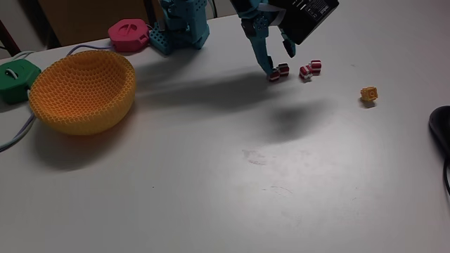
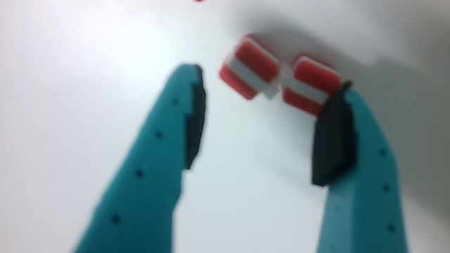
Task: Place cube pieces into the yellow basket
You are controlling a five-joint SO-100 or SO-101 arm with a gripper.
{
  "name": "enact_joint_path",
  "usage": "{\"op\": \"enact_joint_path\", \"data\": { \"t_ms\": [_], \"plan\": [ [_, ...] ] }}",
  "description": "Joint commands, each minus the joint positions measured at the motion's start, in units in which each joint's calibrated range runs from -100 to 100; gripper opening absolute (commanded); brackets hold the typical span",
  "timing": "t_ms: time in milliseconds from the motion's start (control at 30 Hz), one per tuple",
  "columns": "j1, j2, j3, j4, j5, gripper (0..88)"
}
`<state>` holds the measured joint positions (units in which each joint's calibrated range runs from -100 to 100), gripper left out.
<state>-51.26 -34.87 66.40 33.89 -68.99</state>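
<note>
1. The hand (image 2: 267, 126) is seen with its fingers spread apart, nothing clamped between them.
2. Two striped cubes (image 2: 249, 67) are seen on the bench (image 1: 281, 183) at the fingertips; the right fingertip is touching one.
3. Further striped cubes (image 1: 311, 69) lie just beside the hand.
4. The yellow-orange cube (image 1: 369, 94) lies well beyond the hand.
5. The yellow basket (image 1: 83, 91) sits far left of the hand.

We see red-and-white striped cubes (image 2: 249, 67) and one yellow-orange cube (image 1: 369, 93). The basket (image 1: 81, 91) is orange-yellow, the hand (image 1: 279, 62) teal, the surface (image 1: 211, 183) white.
</note>
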Motion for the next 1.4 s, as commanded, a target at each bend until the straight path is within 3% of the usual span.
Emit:
{"op": "enact_joint_path", "data": {
  "t_ms": [0, 433, 933, 1367],
  "plan": [
    [-0.19, 0.40, -3.09, 0.00, -1.07, 32.3],
    [-3.54, 9.50, -4.15, -5.91, -5.08, 33.7],
    [-2.24, 14.14, -3.86, -11.99, -1.56, 31.8],
    [-2.14, 9.40, 4.13, -13.21, 0.05, 3.9]
  ]
}}
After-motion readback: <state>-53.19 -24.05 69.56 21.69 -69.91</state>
